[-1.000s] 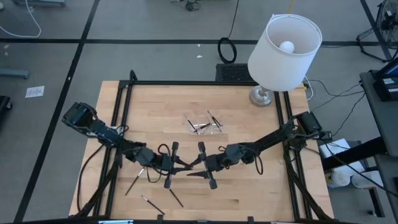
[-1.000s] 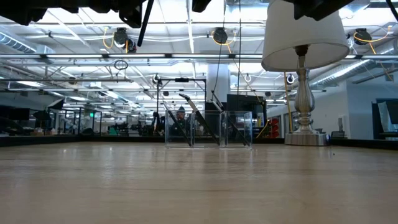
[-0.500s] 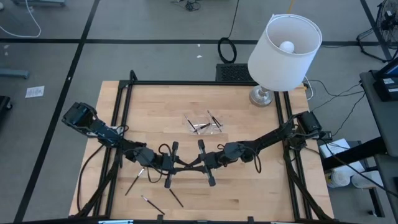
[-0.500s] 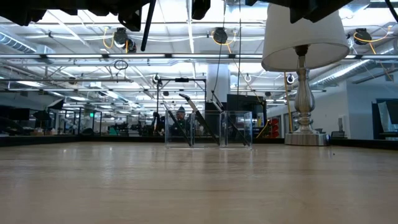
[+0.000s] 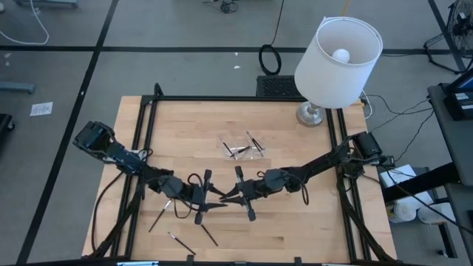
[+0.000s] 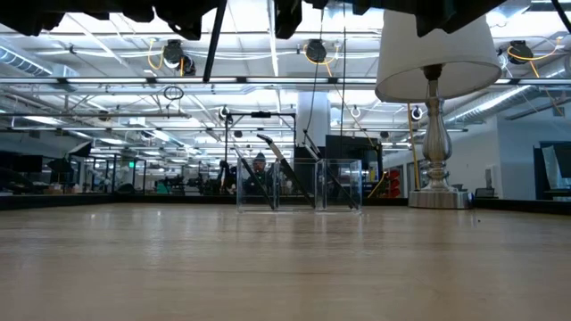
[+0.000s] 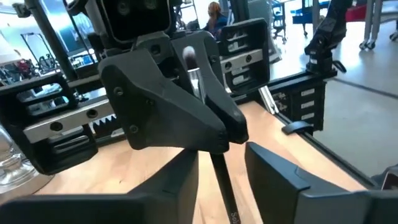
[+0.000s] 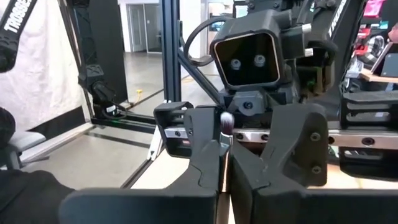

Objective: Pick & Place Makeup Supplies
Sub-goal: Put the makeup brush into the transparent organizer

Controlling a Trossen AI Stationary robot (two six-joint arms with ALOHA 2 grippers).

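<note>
A thin dark makeup stick with a silvery collar and a brush tip is held in the air over the middle of the table, between the two arms. My right gripper is shut on it. My left gripper faces it, open, with one finger on either side of the stick's dark lower shaft and a gap on both sides. In the low view the stick hangs steeply tilted, high above the tabletop. Three more sticks lie flat on the near left of the table. My right gripper pinches the stick between its two fingers, just below the silvery collar. The fingers come level from the table's right and lie across the stick. The brush tip sticks up above them and the dark shaft hangs below, steeply tilted and clear of the table.
A small clear tray with a few sticks in it stands at the table's middle, toward the far side. A lamp with a white shade stands at the far right corner. A black frame runs along the table's edges.
My right gripper has shut on the stick that my left gripper held. My left gripper has then opened and let go. Both arms have kept their places, and the stick stays in the air between them, its tilt slightly changed.
</note>
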